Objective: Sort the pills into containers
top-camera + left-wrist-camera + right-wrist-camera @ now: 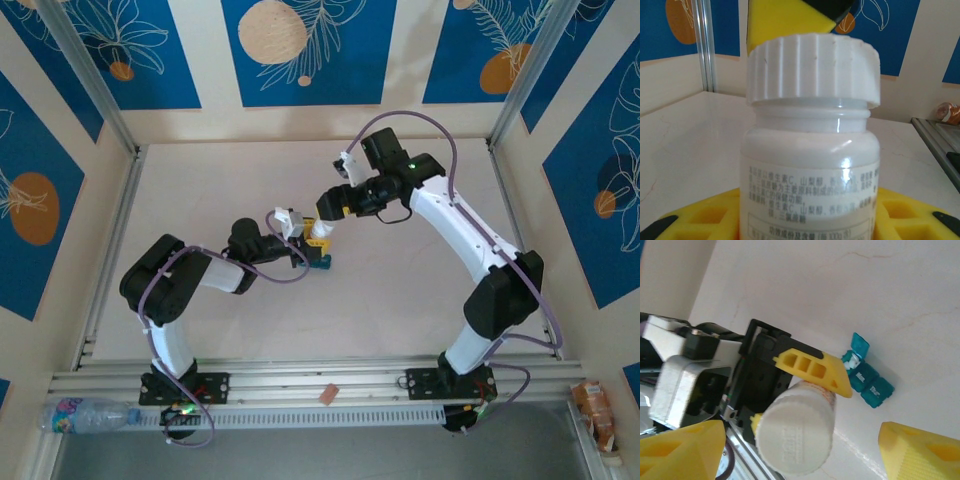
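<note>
My left gripper (300,243) (807,222) is shut on a small white bottle (318,234) (810,150) and holds it upright; the ribbed white cap (814,67) (795,435) is on. My right gripper (327,208) (800,452) hovers over the cap, open, its yellow fingertips (682,450) well out on either side and not touching it. On the table just to the near side of the bottle lie the teal containers (320,263) (869,382), three joined compartments. One end lid stands open, and white pills (852,360) show inside it.
The pale table (400,290) is bounded by aluminium rails (110,260) at the left and near edges. A plastic water bottle (85,412) lies outside the near left corner and an orange packet (597,405) outside the near right. Both arms meet mid-table.
</note>
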